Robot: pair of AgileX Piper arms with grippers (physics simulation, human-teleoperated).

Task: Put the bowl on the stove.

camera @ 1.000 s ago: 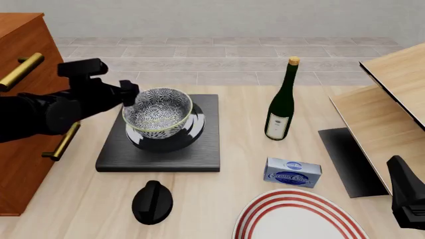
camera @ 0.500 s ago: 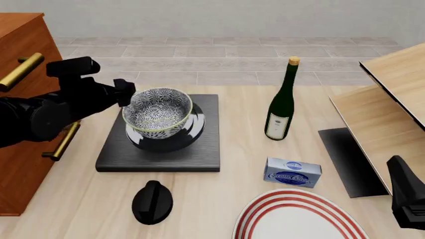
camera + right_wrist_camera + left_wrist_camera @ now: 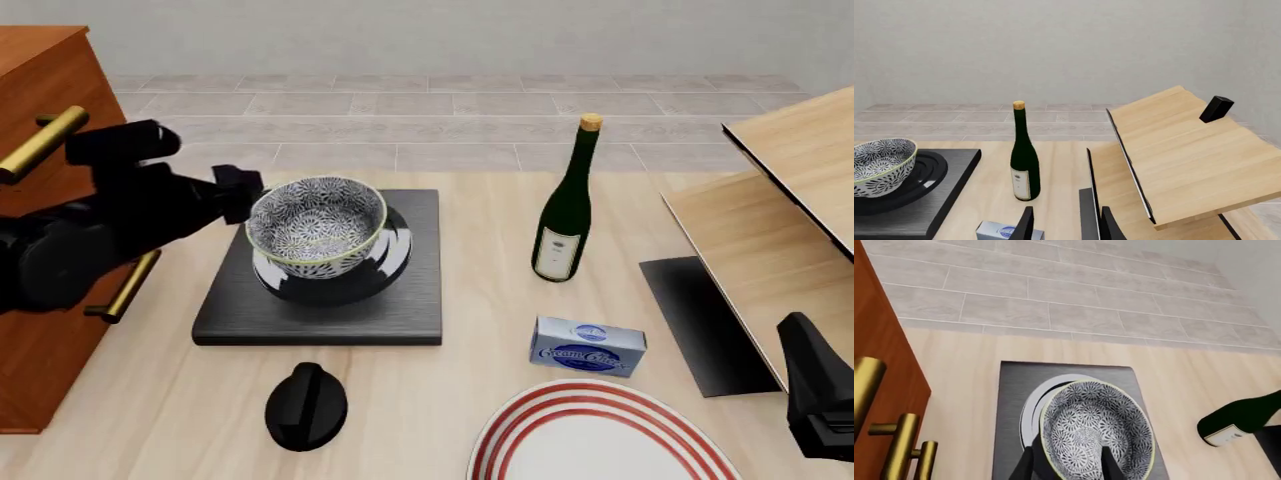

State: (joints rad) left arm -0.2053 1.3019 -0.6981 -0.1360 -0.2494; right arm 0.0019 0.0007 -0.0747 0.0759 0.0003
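The bowl (image 3: 318,228), black-and-white floral with a pale rim, stands upright on the burner rings of the black stove (image 3: 320,318). My left gripper (image 3: 248,190) is open at the bowl's left rim. In the left wrist view the bowl (image 3: 1094,425) sits on the stove (image 3: 1011,390), and the left gripper (image 3: 1067,467) has its fingers (image 3: 1026,465) spread either side of the near rim, not clamped. My right gripper (image 3: 1066,222) is open and empty at the front right; its arm (image 3: 817,395) shows at the table's corner. The right wrist view also shows the bowl (image 3: 881,165).
A green wine bottle (image 3: 566,215) stands right of the stove. A blue box (image 3: 587,347), a red-ringed plate (image 3: 601,440) and a black knob (image 3: 306,405) lie in front. A wooden cabinet (image 3: 40,60) with brass handles is at the left, a wooden rack (image 3: 774,220) at the right.
My left gripper has moved slightly to the left, still at the bowl's left rim. The bowl stays on the stove. The right arm has not moved.
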